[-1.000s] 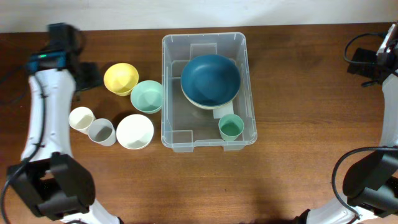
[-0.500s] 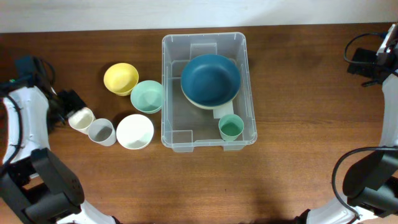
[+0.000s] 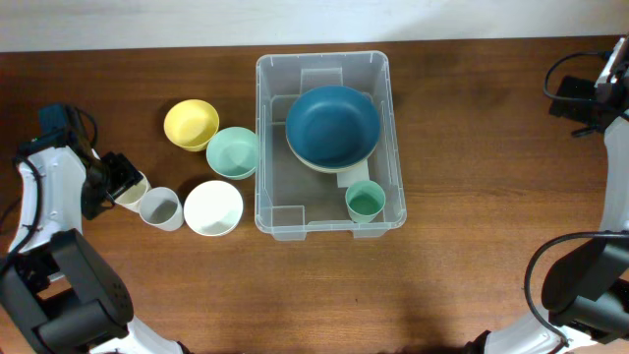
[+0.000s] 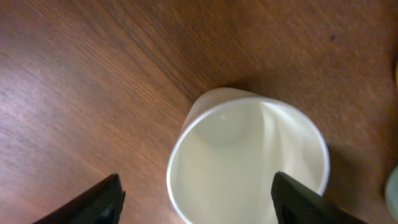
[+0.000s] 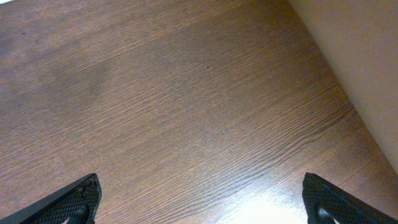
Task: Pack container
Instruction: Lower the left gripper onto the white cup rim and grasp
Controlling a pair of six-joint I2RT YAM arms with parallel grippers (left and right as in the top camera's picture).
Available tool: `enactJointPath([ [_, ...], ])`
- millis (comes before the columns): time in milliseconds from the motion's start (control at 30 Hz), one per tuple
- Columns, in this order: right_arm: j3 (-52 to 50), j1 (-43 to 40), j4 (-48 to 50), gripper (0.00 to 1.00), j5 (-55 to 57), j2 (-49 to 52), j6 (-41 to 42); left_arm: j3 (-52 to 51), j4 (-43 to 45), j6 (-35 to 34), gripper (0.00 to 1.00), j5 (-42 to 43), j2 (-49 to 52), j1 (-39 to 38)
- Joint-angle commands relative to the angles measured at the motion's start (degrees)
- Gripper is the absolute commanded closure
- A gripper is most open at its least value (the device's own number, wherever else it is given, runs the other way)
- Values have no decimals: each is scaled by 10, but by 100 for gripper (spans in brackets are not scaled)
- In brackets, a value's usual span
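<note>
The clear plastic container (image 3: 267, 138) stands at the table's middle. It holds a dark blue bowl (image 3: 332, 126) stacked on a pale bowl, and a small green cup (image 3: 365, 202). My left gripper (image 3: 120, 179) is open over a cream cup (image 3: 130, 192) at the left. In the left wrist view the cream cup (image 4: 249, 162) stands upright with only its left wall between the open fingers (image 4: 198, 200). My right gripper (image 3: 588, 98) is open and empty at the far right edge, with only bare wood below it in the right wrist view (image 5: 199, 199).
Left of the container stand a yellow bowl (image 3: 191, 124), a mint bowl (image 3: 232, 152), a white bowl (image 3: 213, 207) and a grey cup (image 3: 160, 208). A pale wall edge (image 5: 360, 56) runs along the right of the right wrist view.
My left arm swung from the far left top down to the cream cup and now straddles only its left wall. The right arm has not moved.
</note>
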Motion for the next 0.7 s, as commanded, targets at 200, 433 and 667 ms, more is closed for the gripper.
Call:
enactJointPath([
  [200,9,-3,0,1,1,-14,7,-25,22,-9,64,6,-14,0],
  [433,9,-3,0,1,1,-14,7,-25,30,-9,78,6,-14,1],
  [667,9,-3,0,1,1,-14,7,-25,37,-9,86,-1,-14,1],
])
